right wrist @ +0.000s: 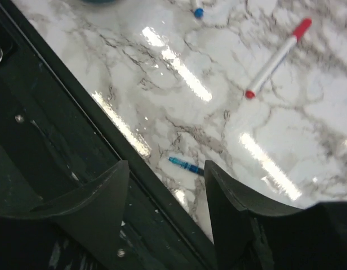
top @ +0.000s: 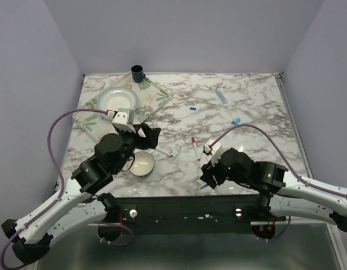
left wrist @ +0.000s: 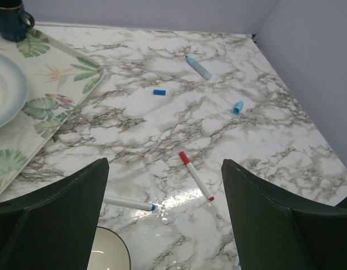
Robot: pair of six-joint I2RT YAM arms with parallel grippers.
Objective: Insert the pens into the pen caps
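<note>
The right gripper [right wrist: 167,169] hangs low over the near edge of the tabletop [top: 258,101], jaws moderately apart and holding nothing. A small slim blue piece [right wrist: 185,166] lies just beyond its fingertips, right at the lip where the marble meets the dark front rail [right wrist: 61,112]. That is the chief hazard, I judge: a finger landing a little off would nudge the piece over the edge rather than trap it, and the glossy surface gives little grip. Whether the piece is a cap or something else, I cannot tell. Farther out lies the red-ended pen [right wrist: 275,59], loose on the tabletop; thin and round, it would likely roll if brushed. The left gripper [left wrist: 165,163] is spread wide and empty above the middle of the tabletop. The white pen with a blue tip [left wrist: 128,203] lies near one of its fingers and just beside the small bowl [left wrist: 109,253], so a descent there could strike the bowl's rim. The dark blue cap [left wrist: 159,92], light blue cap [left wrist: 237,107] and light blue pen [left wrist: 198,67] lie well apart farther back; such tiny caps could tip or skitter when pinched.
</note>
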